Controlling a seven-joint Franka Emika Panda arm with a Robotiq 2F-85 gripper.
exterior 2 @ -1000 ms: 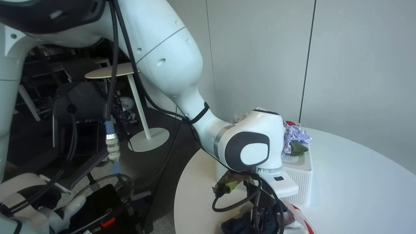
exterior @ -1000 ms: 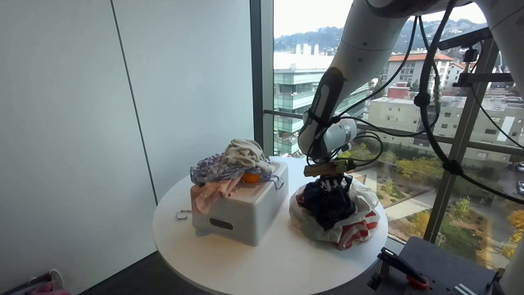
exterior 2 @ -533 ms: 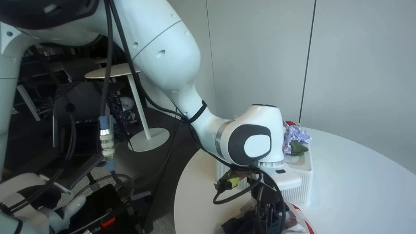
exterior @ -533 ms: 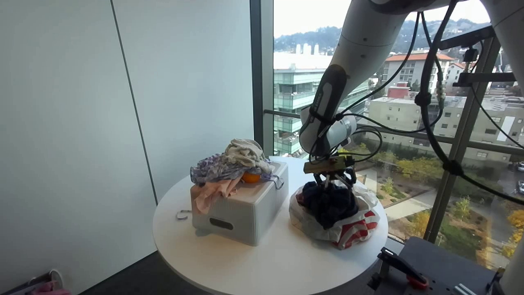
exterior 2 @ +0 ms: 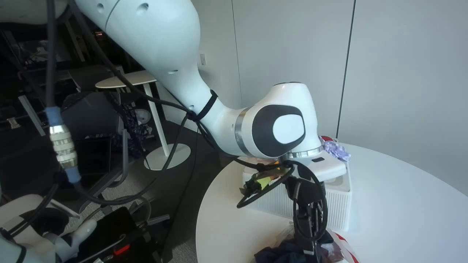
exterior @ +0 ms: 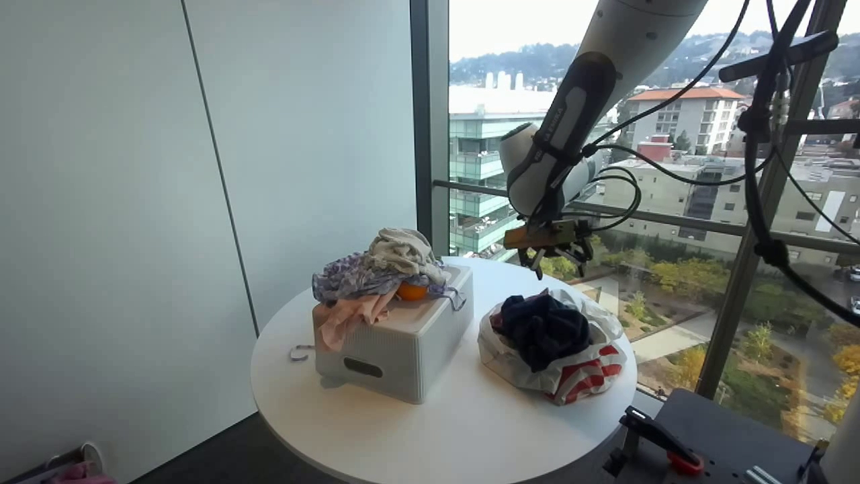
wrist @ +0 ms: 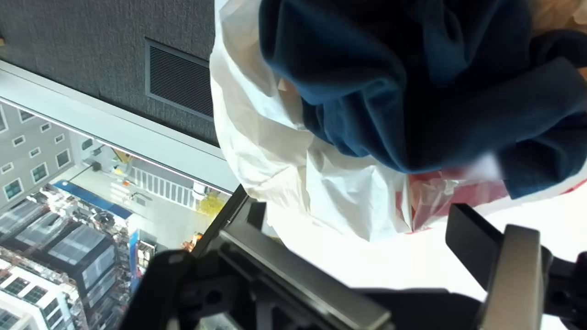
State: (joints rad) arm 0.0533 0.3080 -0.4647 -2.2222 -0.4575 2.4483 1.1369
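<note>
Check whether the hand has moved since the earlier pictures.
Yes, upward: in an exterior view, the hand has risen clear of the dark cloth and appears closer to the fixed window rail.

The white arm has black panels, cables and gripper

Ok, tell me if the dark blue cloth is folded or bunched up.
Bunched up: the dark blue cloth lies in a rumpled heap, uneven creases showing in the wrist view, with the plastic bag visible past its edges.
</note>
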